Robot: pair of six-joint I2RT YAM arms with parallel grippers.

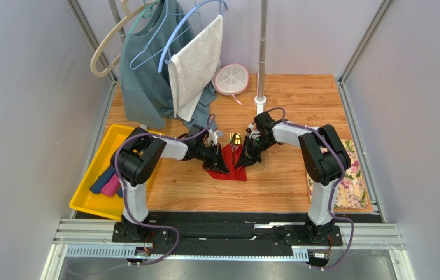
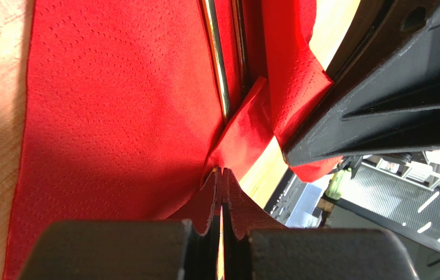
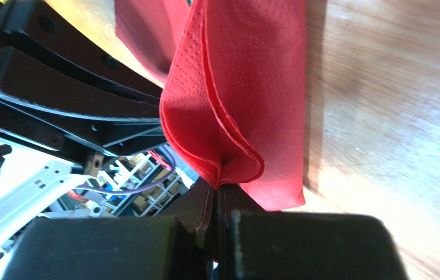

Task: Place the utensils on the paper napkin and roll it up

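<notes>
Wood table [image 1: 298, 175]: napkin [image 2: 117, 116] pinched in left hand [image 2: 222, 175], right hand [image 3: 216, 189]; utensils [image 2: 216, 58] on it.

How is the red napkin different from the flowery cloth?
The red napkin is plain; the flowery cloth is beige with pink blooms. The napkin's edges are pinched by the left hand and the right hand; the cloth lies flat, untouched. Gold utensils lie on the napkin, none on the cloth. Both lie on the table.

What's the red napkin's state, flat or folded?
Partly folded. Left end effector and right end effector each pinch the napkin, folds raised beside the utensils; the rest lies flat.
</notes>
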